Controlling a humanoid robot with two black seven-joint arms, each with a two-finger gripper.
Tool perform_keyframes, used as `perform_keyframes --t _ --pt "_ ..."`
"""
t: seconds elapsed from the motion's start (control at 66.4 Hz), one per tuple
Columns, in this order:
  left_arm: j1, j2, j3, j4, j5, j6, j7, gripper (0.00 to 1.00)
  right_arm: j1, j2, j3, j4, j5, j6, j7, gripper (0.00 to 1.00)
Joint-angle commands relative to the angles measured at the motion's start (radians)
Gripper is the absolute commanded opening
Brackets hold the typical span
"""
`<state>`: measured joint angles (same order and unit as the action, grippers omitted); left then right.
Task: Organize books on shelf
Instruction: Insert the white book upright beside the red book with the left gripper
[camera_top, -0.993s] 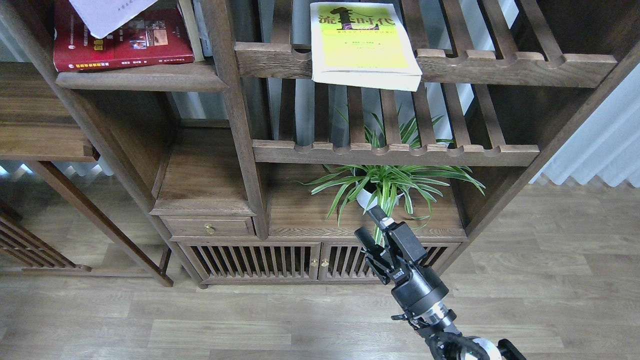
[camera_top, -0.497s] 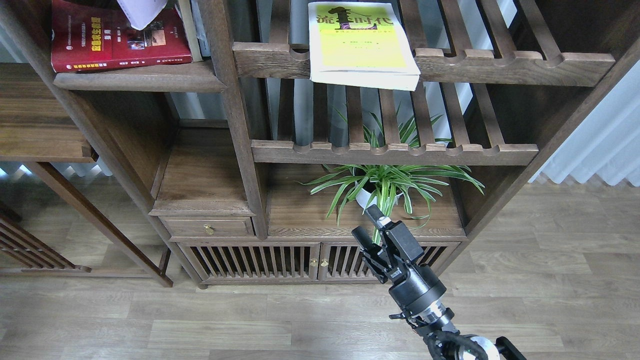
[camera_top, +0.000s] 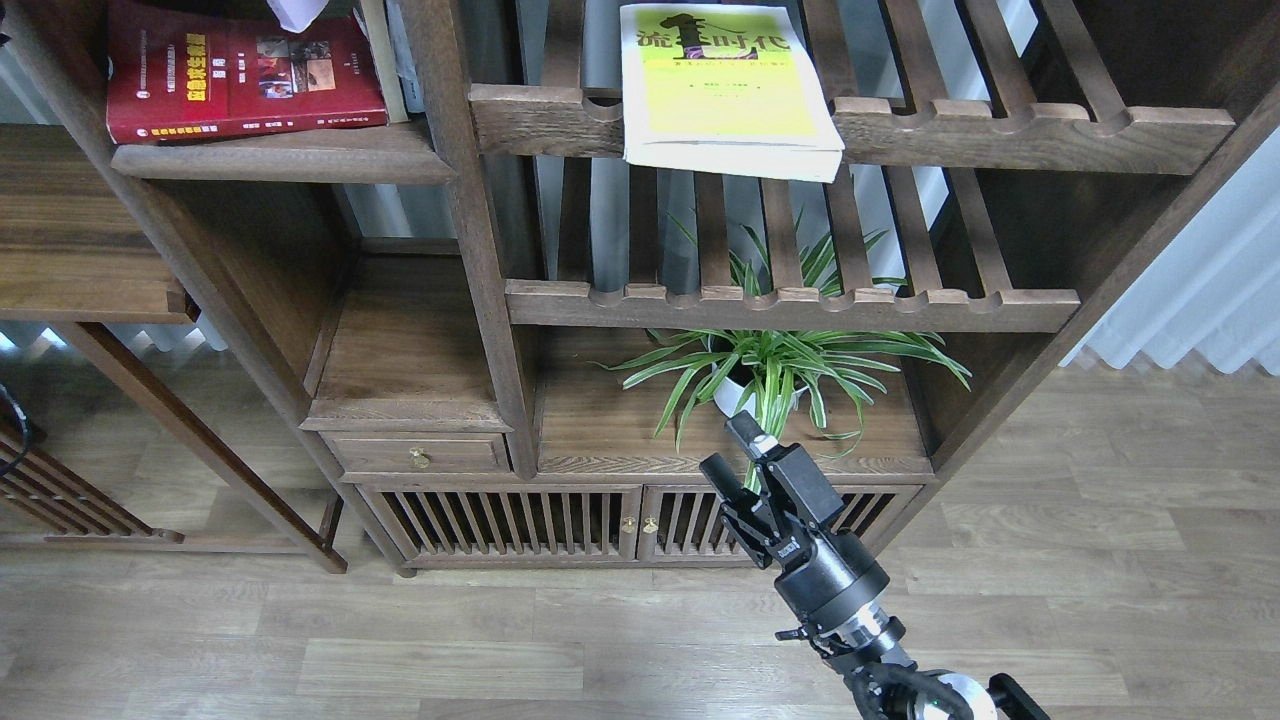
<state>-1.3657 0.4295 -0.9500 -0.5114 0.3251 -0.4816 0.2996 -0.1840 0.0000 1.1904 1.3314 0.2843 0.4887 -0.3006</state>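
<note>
While the red book (camera_top: 245, 75) lies flat on the shelf (camera_top: 285, 160) at the top left, its spine along the front edge, the corner of a pale book pokes in above its far edge. Right of the post, the yellow book (camera_top: 728, 90) rests on the upper slatted rack (camera_top: 1000, 135), its near end overhanging the notched front rail. Below the second rack, a striped plant (camera_top: 780, 365) stands in a white pot on the cabinet top. My right gripper (camera_top: 735, 450) hovers in front of that plant, its two fingers spread apart and holding nothing. My left gripper is out of sight.
</note>
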Motion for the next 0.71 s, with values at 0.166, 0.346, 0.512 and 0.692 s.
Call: perform_keyframes --t 0.166,0.346,0.512,0.692 --pt "-0.018 -0.023 0.024 0.047 -0.001 -0.005 0.016 0.06 0.000 0.000 0.000 0.002 0.000 0.000 0.000 0.99" --pt "-0.018 -0.040 0.048 0.057 -0.001 -0.002 0.006 0.36 -0.005 0.000 0.000 0.002 0.000 0.000 0.000 0.99" --pt "-0.029 -0.041 0.056 0.056 -0.003 -0.005 -0.008 0.62 -0.003 0.000 0.000 0.002 0.000 0.000 0.000 0.99" --pt "-0.033 -0.041 0.043 0.054 -0.011 -0.007 -0.017 0.88 0.000 0.000 0.000 0.002 0.000 0.000 0.000 0.99"
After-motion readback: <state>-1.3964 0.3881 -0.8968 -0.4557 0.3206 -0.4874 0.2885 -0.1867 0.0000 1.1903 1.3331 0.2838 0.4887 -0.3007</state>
